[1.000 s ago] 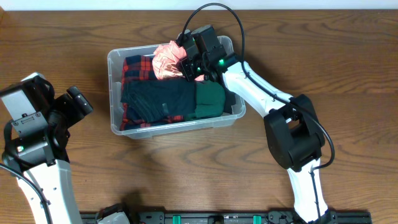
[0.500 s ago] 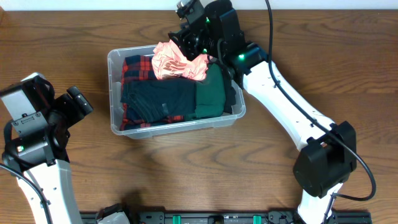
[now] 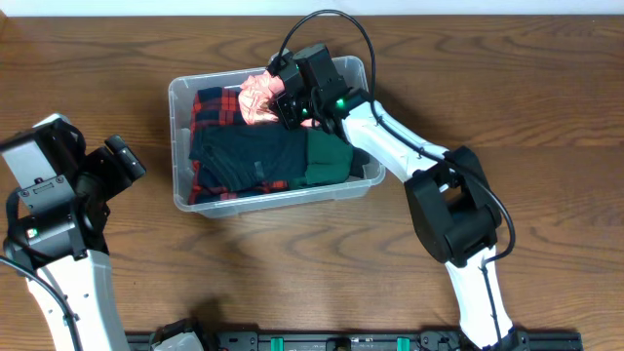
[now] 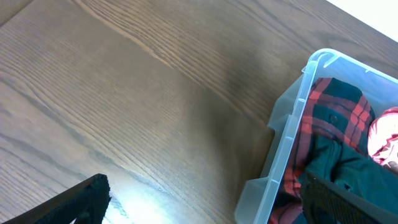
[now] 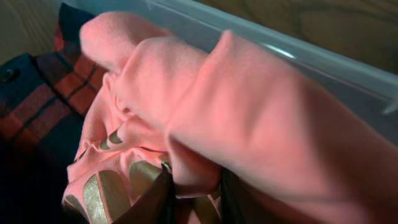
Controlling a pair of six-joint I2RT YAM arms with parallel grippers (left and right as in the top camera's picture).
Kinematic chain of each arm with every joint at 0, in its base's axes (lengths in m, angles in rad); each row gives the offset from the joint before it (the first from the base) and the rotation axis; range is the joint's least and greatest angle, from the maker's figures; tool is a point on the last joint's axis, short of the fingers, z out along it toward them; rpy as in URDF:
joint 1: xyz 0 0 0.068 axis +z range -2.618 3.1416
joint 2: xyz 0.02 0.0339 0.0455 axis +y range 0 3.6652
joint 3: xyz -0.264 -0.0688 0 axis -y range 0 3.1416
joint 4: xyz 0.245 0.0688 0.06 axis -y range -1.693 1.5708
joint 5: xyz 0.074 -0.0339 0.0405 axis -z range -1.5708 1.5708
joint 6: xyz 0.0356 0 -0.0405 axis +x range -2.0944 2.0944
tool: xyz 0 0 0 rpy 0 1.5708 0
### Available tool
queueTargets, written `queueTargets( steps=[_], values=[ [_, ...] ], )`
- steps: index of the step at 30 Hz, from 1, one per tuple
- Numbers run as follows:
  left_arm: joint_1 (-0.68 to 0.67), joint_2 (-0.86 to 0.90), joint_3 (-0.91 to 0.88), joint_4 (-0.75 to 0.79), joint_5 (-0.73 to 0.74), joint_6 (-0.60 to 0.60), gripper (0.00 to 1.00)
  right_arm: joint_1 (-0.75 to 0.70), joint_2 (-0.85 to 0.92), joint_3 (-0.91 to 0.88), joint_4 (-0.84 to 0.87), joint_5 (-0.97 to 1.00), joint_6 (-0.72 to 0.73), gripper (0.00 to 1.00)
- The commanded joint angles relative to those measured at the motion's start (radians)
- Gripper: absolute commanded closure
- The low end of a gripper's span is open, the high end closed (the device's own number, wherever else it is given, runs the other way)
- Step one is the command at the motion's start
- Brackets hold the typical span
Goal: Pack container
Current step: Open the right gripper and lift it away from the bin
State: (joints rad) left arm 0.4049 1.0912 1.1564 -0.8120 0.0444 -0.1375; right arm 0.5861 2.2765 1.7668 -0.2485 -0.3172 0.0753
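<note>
My right gripper point(image 3: 286, 100) clamps the pink garment point(image 3: 255, 96) over the container point(image 3: 273, 198), which lies near the bench's far edge, long axis left-to-right. My left gripper point(image 3: 125, 161) hangs open, well apart.

I read this as a robotics lab bench rather than a home. The left arm point(image 3: 58, 244) and the right arm point(image 3: 453, 210), both white and black, rise from the near edge of a plain wood-grain tabletop point(image 3: 546, 88). A black mounting rail point(image 3: 322, 342) with green clips runs along that edge. A loose black cable point(image 3: 331, 12) loops over the right wrist, where green status lights glow. The only household things are a clear plastic container point(image 3: 283, 198) and the clothes in it, a pink garment point(image 3: 255, 97) among them.
</note>
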Motion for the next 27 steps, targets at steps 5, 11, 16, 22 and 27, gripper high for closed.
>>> queueTargets(
  steps=[5,11,16,22,27],
  values=[
    [0.006,0.0,0.014,-0.003,-0.016,-0.002,0.02,0.008,0.016,-0.013,-0.05,0.044,-0.006,0.77],
    [0.006,-0.001,0.014,-0.003,-0.016,-0.002,0.02,-0.004,-0.127,-0.013,-0.094,0.027,-0.013,0.51],
    [0.006,0.0,0.014,-0.003,-0.016,-0.002,0.02,-0.021,-0.321,-0.013,-0.172,0.055,-0.158,0.01],
    [0.006,-0.001,0.014,-0.003,-0.016,-0.002,0.02,-0.06,-0.531,-0.013,-0.275,0.206,-0.179,0.01],
    [0.006,-0.001,0.014,-0.003,-0.016,-0.002,0.02,-0.09,-0.677,-0.013,-0.401,0.273,-0.178,0.01]
  ],
)
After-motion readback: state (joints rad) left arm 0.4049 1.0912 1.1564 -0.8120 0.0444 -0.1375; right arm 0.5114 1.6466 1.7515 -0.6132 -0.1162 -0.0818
